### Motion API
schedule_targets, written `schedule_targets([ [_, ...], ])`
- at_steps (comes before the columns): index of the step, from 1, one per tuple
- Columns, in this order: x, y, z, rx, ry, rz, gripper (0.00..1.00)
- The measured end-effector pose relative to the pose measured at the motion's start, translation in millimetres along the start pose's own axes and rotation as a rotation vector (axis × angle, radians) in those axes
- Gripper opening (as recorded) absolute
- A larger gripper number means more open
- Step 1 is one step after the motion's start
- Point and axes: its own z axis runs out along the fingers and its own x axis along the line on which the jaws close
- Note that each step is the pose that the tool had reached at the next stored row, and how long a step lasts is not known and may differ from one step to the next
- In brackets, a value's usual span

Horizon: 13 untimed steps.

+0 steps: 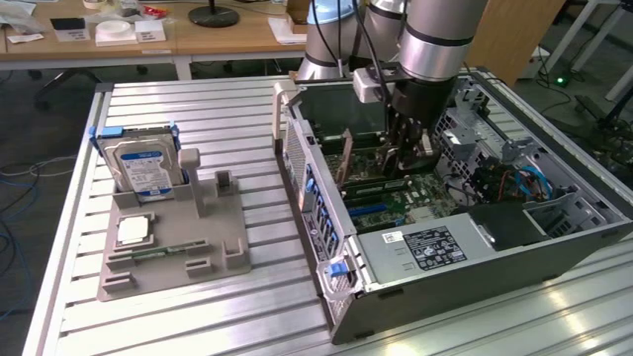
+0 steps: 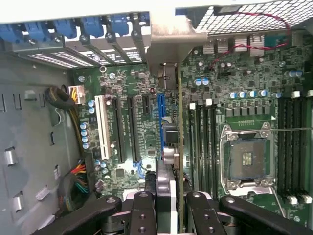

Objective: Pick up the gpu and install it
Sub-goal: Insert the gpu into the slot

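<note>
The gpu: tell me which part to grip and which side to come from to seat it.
Grip the gpu along its upper long edge, coming straight down into the open case. It stands on edge above the motherboard, so the fingers can press its two flat faces and leave the slot edge free. The gripper holds it this way.

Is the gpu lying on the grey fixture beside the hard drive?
No, the gripper holds the gpu edge-on inside the open computer case, over the motherboard.

Hard drive (image 1: pixel 147 167) upright in grey holder (image 1: pixel 213 222)
</note>
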Motion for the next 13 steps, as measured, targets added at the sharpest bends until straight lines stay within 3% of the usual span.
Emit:
schedule_targets([
  [13,0.5,4.0,14.5,-0.0031,-0.0023,-0.041,0.28],
])
